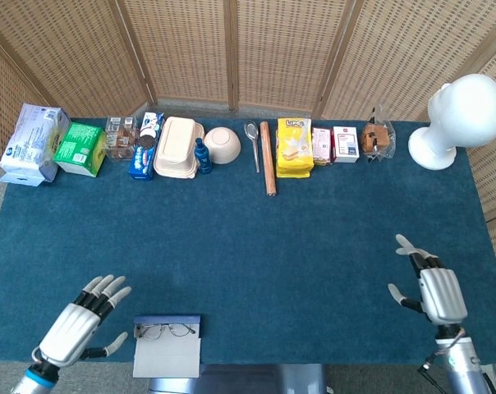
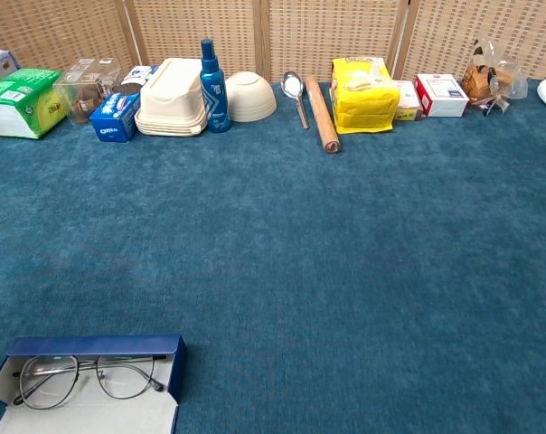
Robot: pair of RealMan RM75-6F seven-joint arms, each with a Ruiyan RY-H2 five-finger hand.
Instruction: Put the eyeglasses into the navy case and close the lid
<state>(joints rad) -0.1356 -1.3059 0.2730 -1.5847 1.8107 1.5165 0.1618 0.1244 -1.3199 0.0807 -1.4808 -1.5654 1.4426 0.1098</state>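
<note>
Left hand (image 1: 74,328) hovers just left of the navy case (image 1: 167,345), fingers spread wide and holding nothing. Right hand (image 1: 429,289) is well apart from the case, far to its right near the edge of the blue surface (image 1: 256,246), also spread wide and empty.

The eyeglasses (image 2: 85,376) already lie inside the open navy case, lenses flat and temples folded, at the near edge of the surface. The pale lid (image 2: 88,418) of the case lies open toward the robot, nearer to it than the glasses.

The step in hand appears to be closing the lid. To do it well, the left hand should probably come in beside the case, slip fingertips under the lid's free edge, and swing it up and over the glasses without nudging the case off the near edge. A light press at the finish would likely seat it. Checking first that no temple tip sticks above the rim seems wise.

Hard to make out: the chest view cuts off the lid's near edge, so its full shape and any clasp are hidden there. The hinge is not visible. In the chest view only a blurred fingertip shows at the far left edge, and the right hand does not appear at all.
</note>
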